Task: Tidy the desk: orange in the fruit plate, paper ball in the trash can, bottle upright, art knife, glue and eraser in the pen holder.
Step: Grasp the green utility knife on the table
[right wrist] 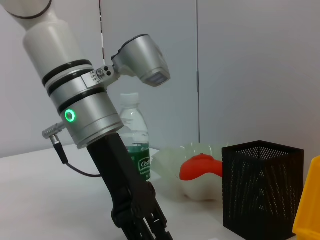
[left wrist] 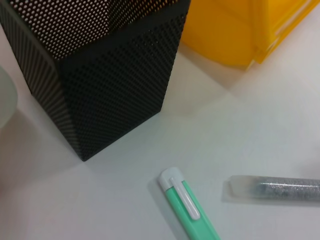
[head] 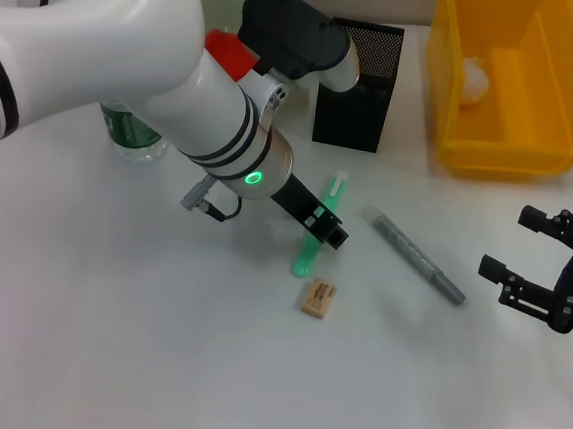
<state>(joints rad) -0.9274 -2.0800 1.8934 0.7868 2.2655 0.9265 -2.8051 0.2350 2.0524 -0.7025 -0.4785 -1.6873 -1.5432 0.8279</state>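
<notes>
Eraser [head: 317,298] lies loose on your worktop [head: 105,339]; left end effector [head: 327,228] straddles the green knife [head: 317,235] (grip state indeterminate). Next: pinch, lift, carry to holder [head: 358,85]. Right end effector [head: 537,272] idles spread.

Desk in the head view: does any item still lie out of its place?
Yes. The eraser, the green art knife under the left gripper, and the grey glue lie loose on the table, outside the pen holder.

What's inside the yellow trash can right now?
The trash can holds the white paper ball against its left wall. Nothing else shows; the near wall hides part of the floor.
</notes>
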